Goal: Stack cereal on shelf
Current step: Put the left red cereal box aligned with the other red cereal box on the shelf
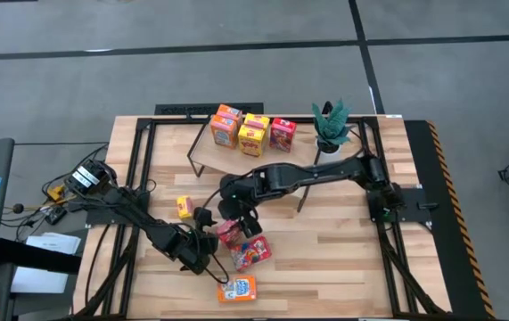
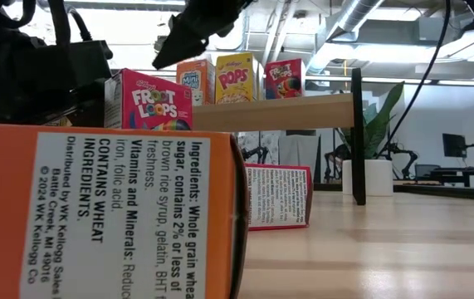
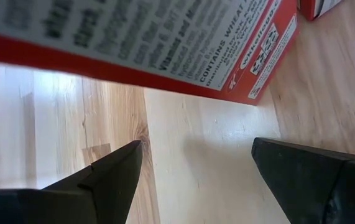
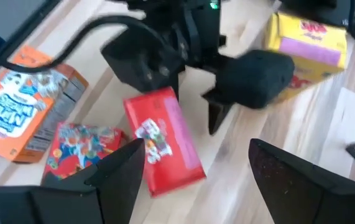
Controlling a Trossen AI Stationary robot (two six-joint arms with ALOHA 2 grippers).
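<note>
The light-wood shelf [image 1: 254, 160] stands at the table's far side and also shows in the low view [image 2: 286, 112]. Two orange, two yellow and a red cereal box [image 1: 252, 135] stand on it. Two red boxes lie mid-table, one [image 1: 228, 232] [image 4: 165, 140] beside the other [image 1: 250, 253]. My left gripper [image 1: 206, 247] [image 3: 196, 149] is open at table height, just left of the first red box [image 3: 165, 43], and is empty. My right gripper [image 1: 241, 218] [image 4: 197, 144] is open above that box, pointing down, and is empty.
An orange box [image 1: 236, 289] lies near the table's front edge and fills the low view's left [image 2: 95, 216]. A small yellow box [image 1: 184, 207] lies left of centre. A potted plant [image 1: 330, 127] stands at the shelf's right end. Cables and gear lie off the table's left.
</note>
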